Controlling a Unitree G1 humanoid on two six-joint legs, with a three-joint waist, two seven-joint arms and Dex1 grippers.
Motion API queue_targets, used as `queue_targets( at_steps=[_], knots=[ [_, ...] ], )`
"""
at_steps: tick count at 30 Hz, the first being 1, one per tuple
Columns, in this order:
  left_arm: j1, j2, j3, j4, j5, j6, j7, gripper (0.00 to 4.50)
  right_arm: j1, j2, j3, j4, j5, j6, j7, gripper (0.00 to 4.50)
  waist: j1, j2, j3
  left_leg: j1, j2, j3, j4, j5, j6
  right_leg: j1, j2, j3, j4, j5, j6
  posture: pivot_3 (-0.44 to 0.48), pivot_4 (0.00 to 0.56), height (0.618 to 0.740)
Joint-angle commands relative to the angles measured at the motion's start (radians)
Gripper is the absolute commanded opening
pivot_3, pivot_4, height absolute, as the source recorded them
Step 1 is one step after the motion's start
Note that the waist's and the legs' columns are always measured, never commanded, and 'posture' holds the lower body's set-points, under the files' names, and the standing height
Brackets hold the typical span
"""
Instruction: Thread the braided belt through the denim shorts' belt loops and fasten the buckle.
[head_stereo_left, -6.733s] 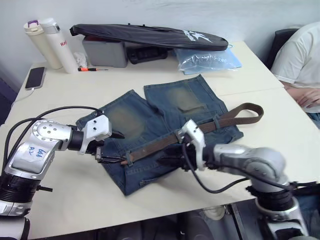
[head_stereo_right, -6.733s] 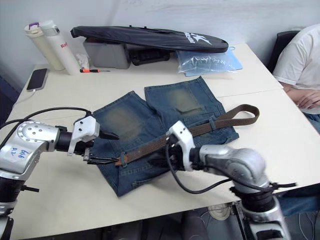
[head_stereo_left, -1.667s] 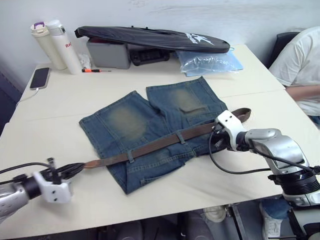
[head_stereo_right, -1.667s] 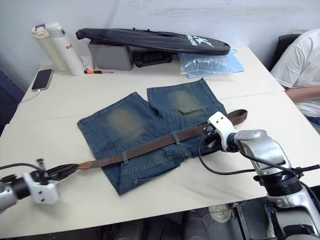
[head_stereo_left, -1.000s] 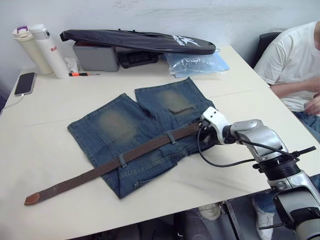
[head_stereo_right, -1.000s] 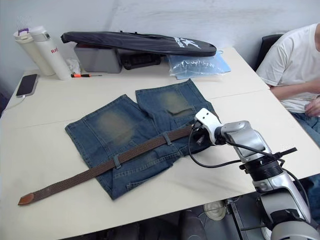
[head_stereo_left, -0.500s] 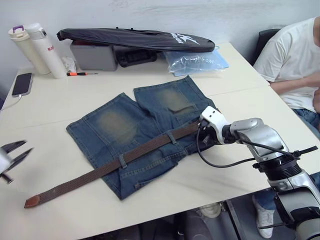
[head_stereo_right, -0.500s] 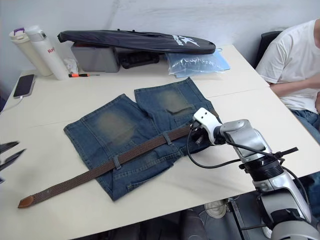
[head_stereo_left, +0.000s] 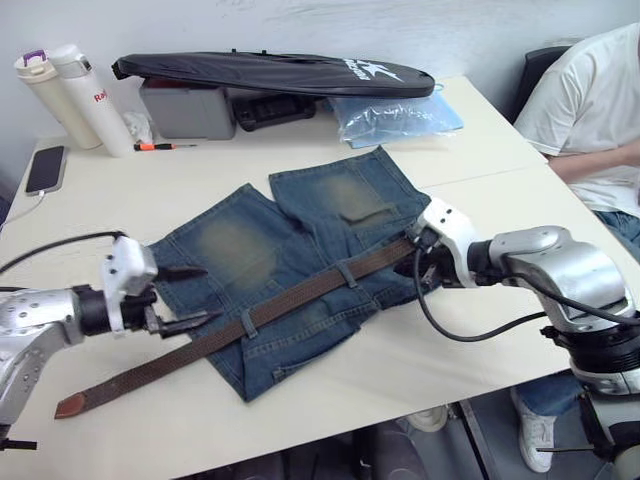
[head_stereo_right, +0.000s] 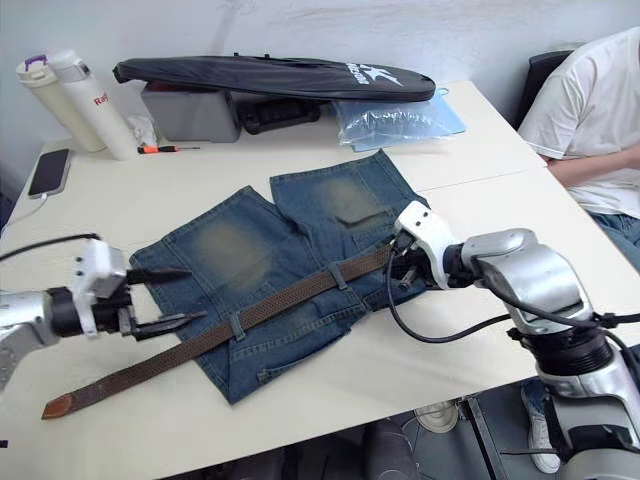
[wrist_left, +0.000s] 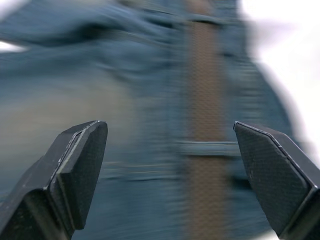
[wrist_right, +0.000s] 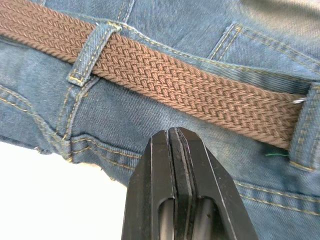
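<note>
Your braided belt (head_stereo_left: 300, 292) already runs through the belt loops (head_stereo_left: 346, 274) of the denim shorts (head_stereo_left: 290, 270) on the desk (head_stereo_left: 480, 200); fastening remains. Left hand (head_stereo_left: 186, 297) is spread, right hand (wrist_right: 172, 145) pressed together, empty.

The cream table (head_stereo_left: 480, 130) carries the denim shorts (head_stereo_left: 300, 250) — also a phone (head_stereo_left: 46, 169), two flasks (head_stereo_left: 70, 95) and a blue plastic bag (head_stereo_left: 395, 108).

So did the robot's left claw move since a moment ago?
Yes. The left gripper came in from the table's left edge to the shorts, beside the belt.
</note>
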Motion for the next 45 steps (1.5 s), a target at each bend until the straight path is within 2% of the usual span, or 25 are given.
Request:
queue_targets(
  at_steps=[1,5,9,13,16,18,19,21,23,27,34,45],
  knots=[
    [-0.041,0.023,-0.053,0.009,0.105,-0.017,-0.059,4.44,-0.007,-0.017,-0.03,-0.045,0.025,0.018,-0.015,0.0,0.0,0.0,0.0,0.0,0.0,0.0,0.0,0.0,0.0,0.0,0.0,0.0,-0.001,0.0,0.0,0.0,0.15,0.74],
    [-0.061,0.024,-0.157,0.107,0.345,-0.184,-0.097,4.44,0.012,-0.021,-0.037,-0.058,0.036,0.026,-0.039,0.0,0.001,0.001,0.0,0.0,0.0,0.0,0.001,0.001,-0.001,0.0,0.0,0.0,-0.002,0.0,-0.002,0.0,0.15,0.74],
    [-0.108,-0.059,-0.221,0.243,0.519,-0.358,-0.044,4.44,0.016,-0.018,-0.038,-0.058,0.043,0.024,-0.057,0.0,0.001,0.001,0.0,0.0,0.0,0.0,0.001,0.001,-0.001,-0.001,0.0,0.0,-0.003,0.001,-0.002,0.0,0.15,0.74],
    [-0.126,-0.131,-0.231,0.265,0.548,-0.362,-0.029,4.44,0.016,-0.015,-0.039,-0.053,0.046,0.013,-0.069,0.0,0.008,0.002,-0.001,-0.001,0.0,0.0,0.001,0.001,-0.001,0.0,0.0,0.0,0.0,0.002,-0.001,0.0,0.15,0.74],
    [-0.105,-0.142,-0.223,0.235,0.522,-0.338,-0.058,3.8,0.015,-0.016,-0.035,-0.047,0.045,0.008,-0.073,0.0,0.014,0.003,-0.002,-0.001,-0.001,0.0,0.004,0.0,0.0,0.0,-0.001,0.001,0.0,0.003,0.0,0.0,0.15,0.74],
    [-0.077,-0.133,-0.204,0.218,0.5,-0.328,-0.079,3.03,0.012,-0.018,-0.029,-0.044,0.043,0.01,-0.075,0.0,0.024,0.003,-0.001,-0.002,-0.001,0.0,0.007,0.0,0.001,0.0,-0.001,0.001,-0.001,0.003,0.0,0.0,0.15,0.74],
    [-0.066,-0.128,-0.19,0.211,0.493,-0.324,-0.086,2.85,0.01,-0.02,-0.026,-0.041,0.043,0.012,-0.075,0.0,0.025,0.003,-0.001,-0.002,-0.001,0.0,0.008,-0.001,0.001,0.0,-0.001,0.001,-0.002,0.003,-0.001,0.0,0.15,0.74],
    [-0.048,-0.12,-0.162,0.198,0.473,-0.309,-0.096,2.06,0.006,-0.02,-0.021,-0.034,0.043,0.018,-0.077,0.0,0.025,0.003,-0.001,-0.002,-0.001,0.0,0.008,-0.001,0.002,0.0,-0.001,0.001,-0.002,0.003,-0.001,0.0,0.15,0.74],
    [-0.039,-0.115,-0.143,0.191,0.461,-0.298,-0.102,1.46,0.005,-0.02,-0.018,-0.03,0.043,0.023,-0.08,0.0,0.024,0.003,-0.001,-0.002,-0.001,0.0,0.008,-0.001,0.002,0.0,-0.001,0.002,-0.002,0.003,-0.001,0.0,0.15,0.74],
    [-0.028,-0.127,-0.069,0.186,0.416,-0.267,-0.096,0.03,0.021,-0.028,0.041,0.018,0.005,-0.01,-0.086,0.0,0.023,0.003,-0.001,-0.002,-0.001,0.0,0.007,-0.001,0.002,-0.001,-0.001,0.001,-0.001,0.003,-0.001,0.0,0.15,0.74],
    [0.018,-0.123,0.021,0.176,0.377,-0.229,-0.109,0.03,0.045,0.007,0.084,0.109,-0.012,-0.067,-0.092,0.0,0.022,0.003,-0.001,-0.002,-0.001,0.0,0.007,-0.001,0.002,-0.001,-0.001,0.001,0.0,0.003,-0.001,0.0,0.15,0.74],
    [0.229,-0.088,0.212,0.189,0.385,-0.229,-0.149,0.03,0.066,0.008,0.11,0.168,-0.039,-0.124,-0.089,0.0,0.021,0.002,-0.002,-0.001,0.0,0.001,0.008,-0.002,0.002,-0.001,-0.001,0.001,-0.002,0.003,-0.001,0.0,0.15,0.74]
  ],
)
